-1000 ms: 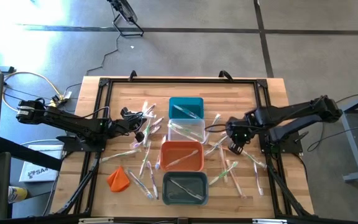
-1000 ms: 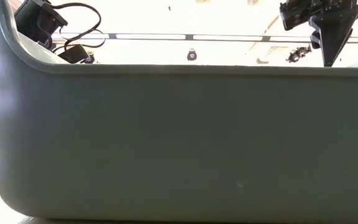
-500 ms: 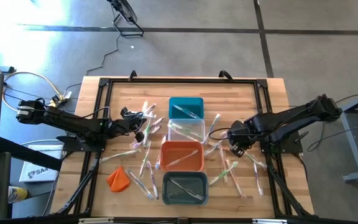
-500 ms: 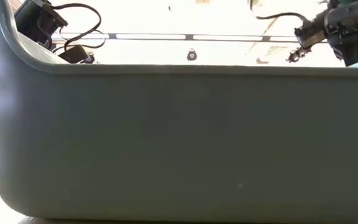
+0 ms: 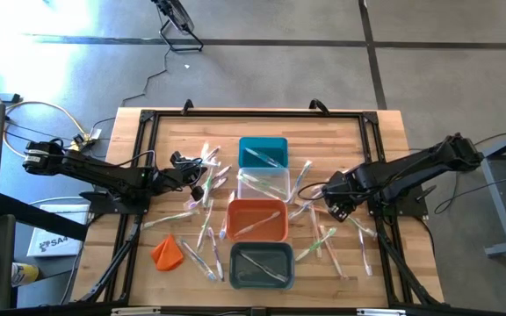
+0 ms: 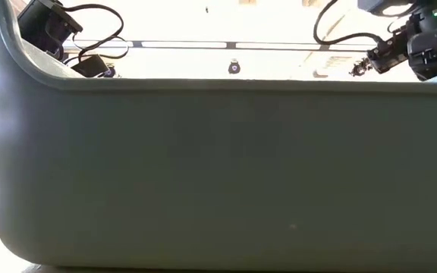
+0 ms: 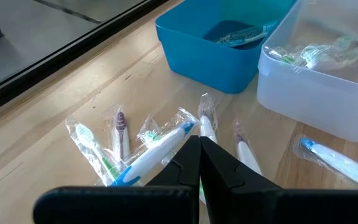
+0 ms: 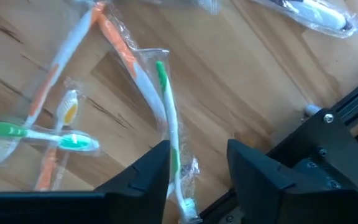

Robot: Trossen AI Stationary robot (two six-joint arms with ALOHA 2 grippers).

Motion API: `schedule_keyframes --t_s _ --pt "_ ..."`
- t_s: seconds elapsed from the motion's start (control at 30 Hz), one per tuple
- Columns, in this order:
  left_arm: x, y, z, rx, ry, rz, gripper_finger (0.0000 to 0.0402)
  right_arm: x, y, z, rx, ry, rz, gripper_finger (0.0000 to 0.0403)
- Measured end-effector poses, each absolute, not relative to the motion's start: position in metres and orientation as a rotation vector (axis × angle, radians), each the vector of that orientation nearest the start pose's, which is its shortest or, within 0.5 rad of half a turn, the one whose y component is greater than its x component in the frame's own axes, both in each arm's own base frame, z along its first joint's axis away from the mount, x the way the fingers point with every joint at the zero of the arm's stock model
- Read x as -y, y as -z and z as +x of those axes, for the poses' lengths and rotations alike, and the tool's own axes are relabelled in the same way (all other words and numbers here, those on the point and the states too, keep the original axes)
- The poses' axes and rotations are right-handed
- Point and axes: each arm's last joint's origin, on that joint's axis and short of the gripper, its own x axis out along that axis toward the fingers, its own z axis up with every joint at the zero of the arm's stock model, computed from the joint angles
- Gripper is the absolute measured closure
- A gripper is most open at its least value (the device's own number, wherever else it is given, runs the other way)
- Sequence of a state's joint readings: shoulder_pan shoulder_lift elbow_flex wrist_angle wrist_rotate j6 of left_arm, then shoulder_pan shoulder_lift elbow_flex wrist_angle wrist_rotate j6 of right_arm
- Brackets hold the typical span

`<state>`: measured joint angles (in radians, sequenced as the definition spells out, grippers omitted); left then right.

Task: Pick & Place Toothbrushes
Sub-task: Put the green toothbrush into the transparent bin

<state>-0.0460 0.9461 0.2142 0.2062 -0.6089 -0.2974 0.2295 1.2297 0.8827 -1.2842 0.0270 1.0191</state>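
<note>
Wrapped toothbrushes (image 5: pixel 321 239) lie scattered on the wooden table on both sides of a row of bins. My right gripper (image 5: pixel 336 207) points down over the ones on the right, open. In its wrist view a green-and-white toothbrush (image 8: pixel 166 112) lies flat on the wood and runs between the fingers (image 8: pixel 201 177), close to one of them. My left gripper (image 5: pixel 202 182) waits left of the bins, shut, its tips (image 7: pixel 199 142) well above a cluster of wrapped toothbrushes (image 7: pixel 157 144). The low view shows only the arms' upper parts.
The teal bin (image 5: pixel 263 152), clear bin (image 5: pixel 264 183), orange bin (image 5: pixel 257 219) and grey bin (image 5: pixel 261 264) stand in a row at mid-table, each with toothbrushes inside. An orange lump (image 5: pixel 167 252) lies near left. The black frame rail (image 8: pixel 328 149) runs close beside my right gripper.
My right gripper has come down toward the toothbrushes on the table's right side, sinking behind the grey bin's wall in the low view, and its wrist has rolled a little. The toothbrushes lie as before.
</note>
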Motion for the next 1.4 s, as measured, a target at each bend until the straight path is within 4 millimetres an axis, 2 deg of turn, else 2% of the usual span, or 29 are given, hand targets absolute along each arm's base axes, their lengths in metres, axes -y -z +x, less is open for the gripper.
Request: schedule_keyframes --t_s 0.43,0.63,0.93,1.13,1.4 --pt "-0.009 -0.153 0.168 -0.417 -0.618 -0.112 0.0401 -0.044 -0.229 0.171 -1.506 0.702 0.625 0.0253" --pt "-0.009 -0.153 0.168 -0.389 -0.637 -0.197 0.0401 -0.045 -0.229 0.171 -1.504 0.698 0.613 0.0249" --pt "-0.009 -0.153 0.168 -0.386 -0.639 -0.208 0.0401 -0.033 -0.229 0.174 -1.498 0.723 0.633 0.0249" --pt "-0.009 -0.153 0.168 -0.386 -0.639 -0.208 0.0401 -0.029 -0.229 0.174 -1.496 0.701 0.573 0.0249" --pt "-0.009 -0.153 0.168 -0.385 -0.639 -0.209 0.0401 -0.028 -0.198 0.158 -1.621 0.736 0.586 0.0249"
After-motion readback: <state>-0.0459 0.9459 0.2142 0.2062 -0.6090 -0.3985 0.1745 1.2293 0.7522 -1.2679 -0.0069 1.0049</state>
